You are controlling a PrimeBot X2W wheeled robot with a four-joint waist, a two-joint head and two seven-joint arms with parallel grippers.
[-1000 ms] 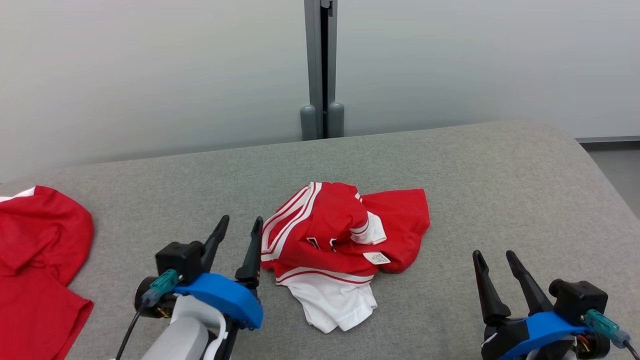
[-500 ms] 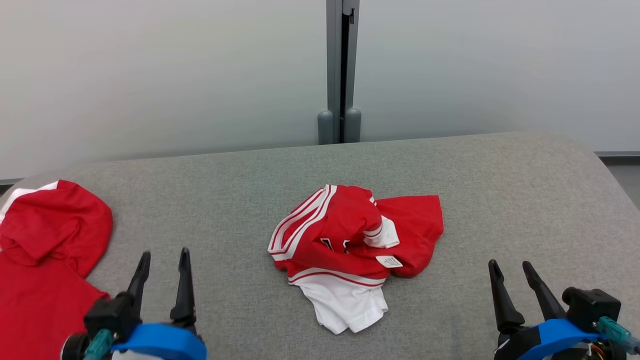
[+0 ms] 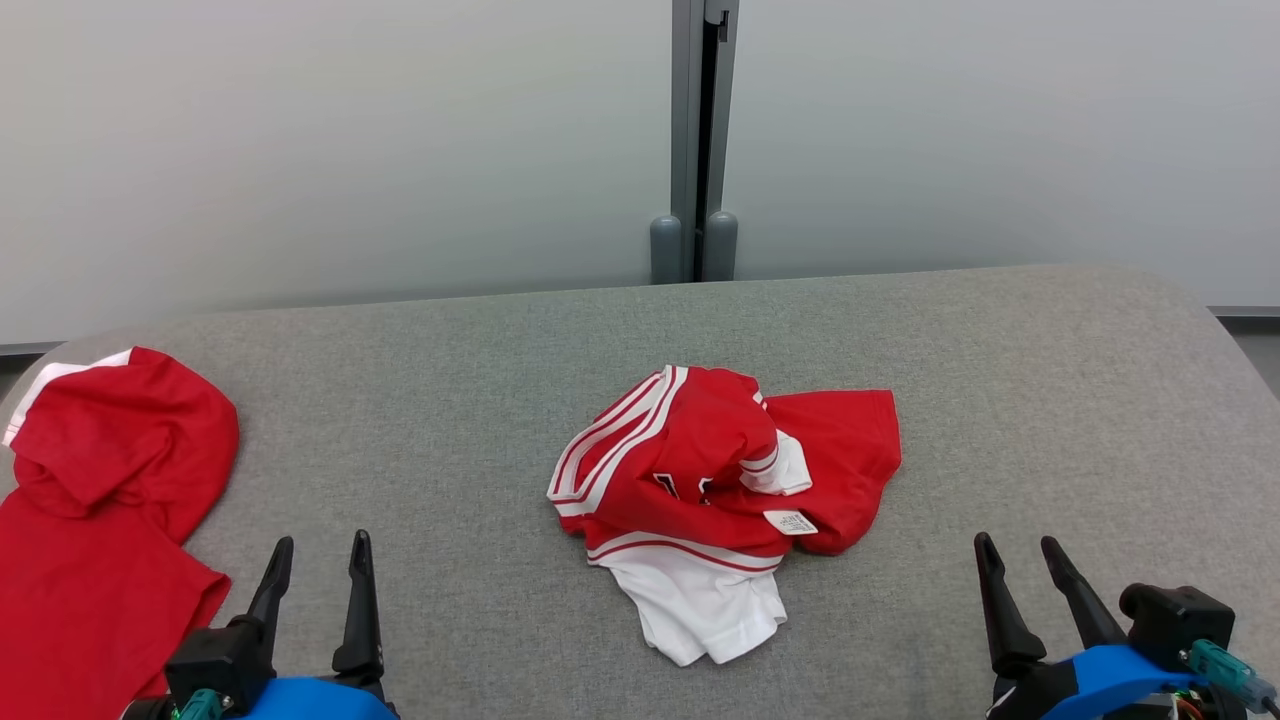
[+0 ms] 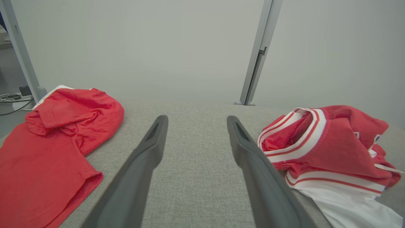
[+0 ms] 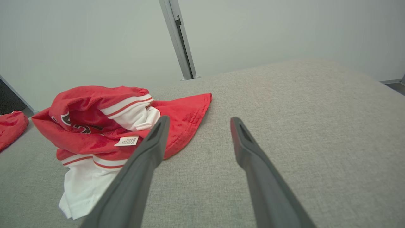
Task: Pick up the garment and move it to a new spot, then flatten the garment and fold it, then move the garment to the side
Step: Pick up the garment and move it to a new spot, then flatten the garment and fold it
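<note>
As it lies crumpled ahead of me, garment [image 3: 715,490]: one, red with white bands and a white part, bunched in a heap near the middle of the gray surface [image 3: 450,400], touched by neither of my grippers.
Garment's white part: one flap, spread toward me from under the red folds.
Care tag [image 3: 790,522]: one, small and white, on the red cloth at the heap's near right side; its print is too small to read.
Left gripper [image 3: 321,543]: one, at the lower left of the head view, its two dark fingers [image 3: 358,600] parted with nothing between them, over bare surface; the heap lies to its right, apart from it.
Right gripper [image 3: 1015,542]: one, at the lower right, its two fingers parted likewise and gripping nothing; the heap lies to its left, apart from it.
Fingers counted: four in all, none on cloth.
Second garment [image 3: 100,500]: one, plain red with a white strip at one edge, rumpled at the surface's left end, well apart from the heap.
Post [image 3: 703,140]: one, gray, upright behind the surface, with two rounded feet [image 3: 665,248] at its base.
Wall panels [image 3: 300,150]: two, pale, one on each side of the post.
</note>
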